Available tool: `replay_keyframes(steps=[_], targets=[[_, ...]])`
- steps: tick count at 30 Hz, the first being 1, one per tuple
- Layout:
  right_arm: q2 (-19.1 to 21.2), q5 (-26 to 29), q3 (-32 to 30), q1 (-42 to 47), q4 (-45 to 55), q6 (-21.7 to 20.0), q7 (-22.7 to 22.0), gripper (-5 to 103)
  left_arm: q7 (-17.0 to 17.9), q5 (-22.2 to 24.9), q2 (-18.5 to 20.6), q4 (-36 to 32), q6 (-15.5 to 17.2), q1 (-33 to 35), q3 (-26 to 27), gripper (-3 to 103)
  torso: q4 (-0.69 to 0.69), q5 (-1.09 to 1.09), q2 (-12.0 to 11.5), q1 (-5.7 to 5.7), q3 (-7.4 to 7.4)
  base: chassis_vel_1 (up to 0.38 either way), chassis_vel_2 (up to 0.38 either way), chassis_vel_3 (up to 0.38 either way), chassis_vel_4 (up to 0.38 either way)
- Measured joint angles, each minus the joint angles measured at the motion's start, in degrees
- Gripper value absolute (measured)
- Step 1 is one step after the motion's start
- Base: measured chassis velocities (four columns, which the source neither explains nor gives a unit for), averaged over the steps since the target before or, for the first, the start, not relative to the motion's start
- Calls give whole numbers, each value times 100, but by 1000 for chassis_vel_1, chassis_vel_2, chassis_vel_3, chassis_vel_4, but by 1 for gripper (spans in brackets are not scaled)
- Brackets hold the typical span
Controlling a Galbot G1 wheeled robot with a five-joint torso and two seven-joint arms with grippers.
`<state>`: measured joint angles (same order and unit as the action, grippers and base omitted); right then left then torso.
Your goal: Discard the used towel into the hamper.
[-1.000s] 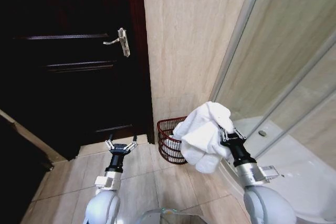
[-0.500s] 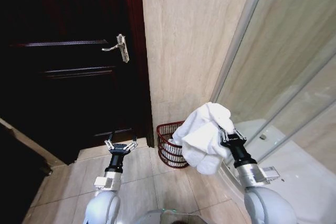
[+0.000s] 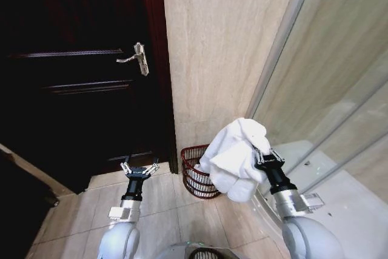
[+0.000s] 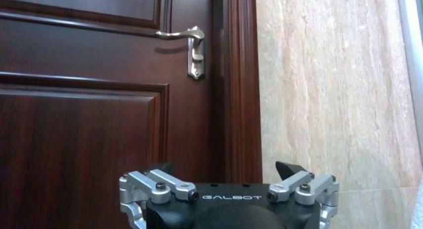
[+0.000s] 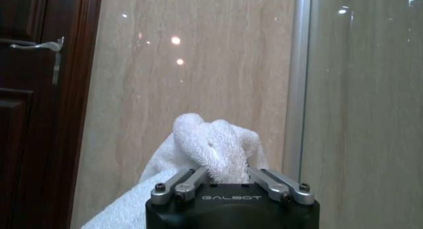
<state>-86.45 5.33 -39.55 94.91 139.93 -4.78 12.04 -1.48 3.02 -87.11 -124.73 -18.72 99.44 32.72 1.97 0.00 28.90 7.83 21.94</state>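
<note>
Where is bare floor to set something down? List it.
Bare tiles lie between the door and the hamper, under the open left hand. It is crowded at the hamper: wall behind, glass beside, and the right hand holding the towel in front.

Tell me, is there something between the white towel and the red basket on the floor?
Nothing visible: the right claw holds the white terry towel above the small dark red woven hamper by the wall.

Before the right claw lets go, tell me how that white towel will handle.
Probably floppy: the white towel drapes in soft folds over the right claw. Likely light, one pinch carries it. It would probably drop limp, not roll, toward the hamper.
</note>
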Motion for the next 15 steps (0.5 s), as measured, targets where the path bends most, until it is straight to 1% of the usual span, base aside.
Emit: replay_keyframes(steps=[6, 8, 9, 11, 13, 14, 15], targets=[[108, 211, 4, -157, 9, 2, -148, 14, 123, -87, 2, 28, -11, 73, -95, 100, 0, 0, -10, -5, -7, 0, 0, 0, 0], [292, 494, 12, -481, 56, -105, -343, 14, 267, -167, 23, 55, -11, 116, -174, 100, 0, 1, -16, -7, -11, 0, 0, 0, 0], [403, 638, 28, -646, 106, -222, -439, 14, 315, -201, 26, 57, -11, 131, -194, 100, 0, 1, -19, -7, -12, 0, 0, 0, 0], [449, 700, 35, -706, 123, -271, -474, 14, 323, -214, 26, 58, -10, 136, -198, 100, 0, 1, -20, -7, -12, 0, 0, 0, 0], [815, 1144, 109, -1156, 195, -544, -784, 14, 357, -306, 1, 58, 17, 147, -238, 100, 0, 1, -24, -9, -15, 0, 0, 0, 0], [920, 1280, 126, -1297, 199, -617, -860, 14, 369, -344, -13, 57, 29, 142, -261, 100, 1, 1, -25, -10, -15, 0, 0, 0, 0], [920, 1280, 126, -1297, 199, -617, -860, 14, 369, -344, -13, 57, 29, 142, -261, 100, 1, 1, -25, -10, -15, 0, 0, 0, 0]])
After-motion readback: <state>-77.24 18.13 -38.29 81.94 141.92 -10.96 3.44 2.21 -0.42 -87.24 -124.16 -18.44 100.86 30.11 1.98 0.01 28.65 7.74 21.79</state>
